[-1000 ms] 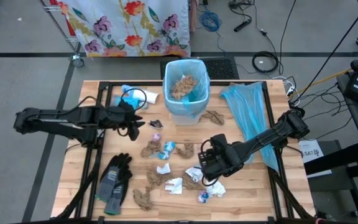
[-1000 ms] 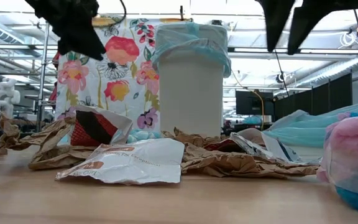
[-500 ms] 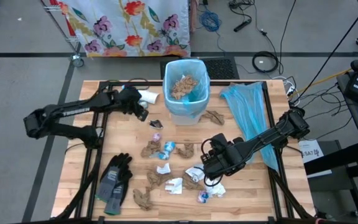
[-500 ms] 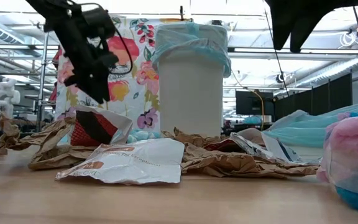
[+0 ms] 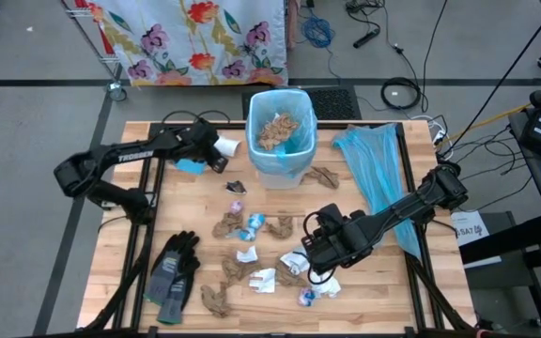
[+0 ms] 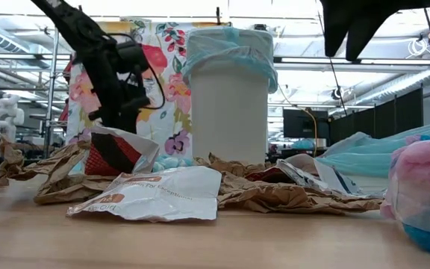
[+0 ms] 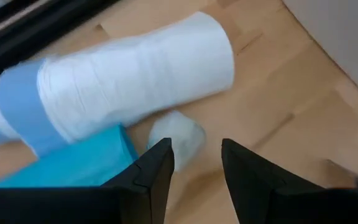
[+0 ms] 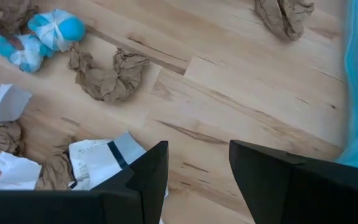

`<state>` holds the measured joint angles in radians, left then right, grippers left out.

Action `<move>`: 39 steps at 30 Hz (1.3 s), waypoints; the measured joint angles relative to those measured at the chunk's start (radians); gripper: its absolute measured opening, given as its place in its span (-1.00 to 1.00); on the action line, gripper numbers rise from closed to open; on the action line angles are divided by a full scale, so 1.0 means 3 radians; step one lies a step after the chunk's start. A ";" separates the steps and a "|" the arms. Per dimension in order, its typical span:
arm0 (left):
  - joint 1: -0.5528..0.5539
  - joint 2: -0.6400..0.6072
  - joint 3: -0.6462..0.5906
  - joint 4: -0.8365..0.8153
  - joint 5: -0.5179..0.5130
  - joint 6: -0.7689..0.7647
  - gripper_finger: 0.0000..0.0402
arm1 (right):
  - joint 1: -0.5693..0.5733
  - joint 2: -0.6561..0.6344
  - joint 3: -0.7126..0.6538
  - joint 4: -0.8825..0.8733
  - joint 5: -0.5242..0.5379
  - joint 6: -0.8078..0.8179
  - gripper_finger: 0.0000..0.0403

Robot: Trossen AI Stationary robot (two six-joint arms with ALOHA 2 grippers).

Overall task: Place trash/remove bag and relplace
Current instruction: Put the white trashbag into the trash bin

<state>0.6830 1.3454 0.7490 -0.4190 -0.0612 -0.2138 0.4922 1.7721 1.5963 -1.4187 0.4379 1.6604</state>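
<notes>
The trash point(image 5: 252, 246) lies scattered over the middle of the worktop point(image 5: 383, 291), in front of the lined bin point(image 5: 280, 137), which already holds some brown wads. More pieces sit at the far left corner: a white paper roll point(image 7: 135, 81), a small pale wad point(image 7: 178, 135) and a blue sheet point(image 7: 73, 168).

The left claw point(image 7: 194, 165) hovers just over that wad with its jaws parted and nothing between them. Since the wad sits against the roll and the blue sheet, a closing grip could snag the sheet or nudge the roll away, or pinch only an edge that slips on the lift.

The right claw point(image 8: 197, 171) hangs above the central litter, also apart and empty. Lowered carelessly, it could scatter the light scraps or brush the spare blue bag point(image 5: 376, 178) lying just beside that arm.
</notes>
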 joint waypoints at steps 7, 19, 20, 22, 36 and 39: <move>0.0081 0.0362 0.0001 0.0088 -0.0058 0.0045 -0.30 | 0.0004 0.0000 0.0000 0.0019 -0.0077 0.0072 -0.20; 0.0048 0.0827 0.0018 0.0212 -0.0011 0.0074 -0.64 | 0.0002 0.0001 0.0000 0.0020 -0.0082 0.0100 -0.20; 0.0042 0.0838 0.0016 0.0207 -0.0010 0.0098 -0.74 | 0.0001 0.0001 0.0000 0.0016 -0.0082 0.0099 -0.20; 0.0034 0.0839 0.0016 0.0197 0.0030 0.0121 -0.91 | 0.0002 0.0001 0.0000 0.0017 -0.0082 0.0099 -0.20; -0.0692 -0.0382 -0.0011 -0.0772 0.0211 -0.0401 -0.99 | 0.0001 0.0001 0.0000 -0.0015 -0.0048 0.0086 -0.20; -0.0893 -0.0779 -0.0010 -0.0885 0.0203 -0.0571 -0.99 | 0.0001 0.0002 0.0000 -0.0016 -0.0041 0.0085 -0.20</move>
<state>0.4151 1.1118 0.7460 -0.6845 -0.0004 -0.3851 0.4927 1.7727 1.5963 -1.4237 0.4255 1.6859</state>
